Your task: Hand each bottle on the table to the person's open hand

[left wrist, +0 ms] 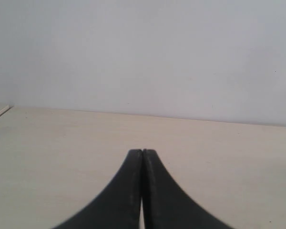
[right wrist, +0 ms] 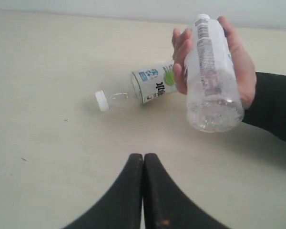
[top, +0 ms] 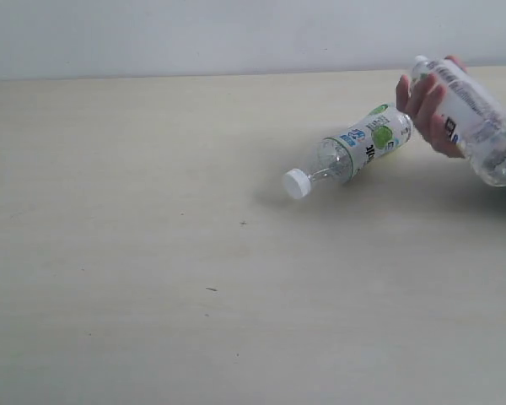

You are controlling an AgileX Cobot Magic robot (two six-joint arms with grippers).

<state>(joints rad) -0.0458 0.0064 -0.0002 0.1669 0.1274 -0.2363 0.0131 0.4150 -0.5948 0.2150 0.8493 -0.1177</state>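
Right gripper (right wrist: pixel 143 155) – black fingers pressed together tip to tip, pinching nothing, raised above bare tabletop short of both bottles. Left gripper (left wrist: pixel 142 150) – likewise closed flat, empty, facing bare surface and wall.

Table (top: pixel 152 337): wide pale beige wood grain, filling most of the exterior view.

Wall (top: pixel 194 34): plain off-white, behind the far table edge.

Person's hand (top: pixel 426 110): bare, at far right of the exterior view, fingers wrapped round a bottle; black sleeve (right wrist: pixel 276 107) at the wrist.

White-print bottle (top: pixel 476 118): clear, held in that hand off the table, tilted, white cap away and base toward the right wrist camera; white lettering and a small dark panel on the label, too fine to read.

Green-blue label bottle (top: pixel 363 143): clear, lying on its side on the table, base end just beside the hand's fingers, contact not discernible; green fruit picture, blue marks, dark characters, none legible.

White cap (top: pixel 296 183) on the lying bottle, pointing away from the hand.

Specks (top: pixel 211 289): a few, tiny, dark, on the open tabletop.
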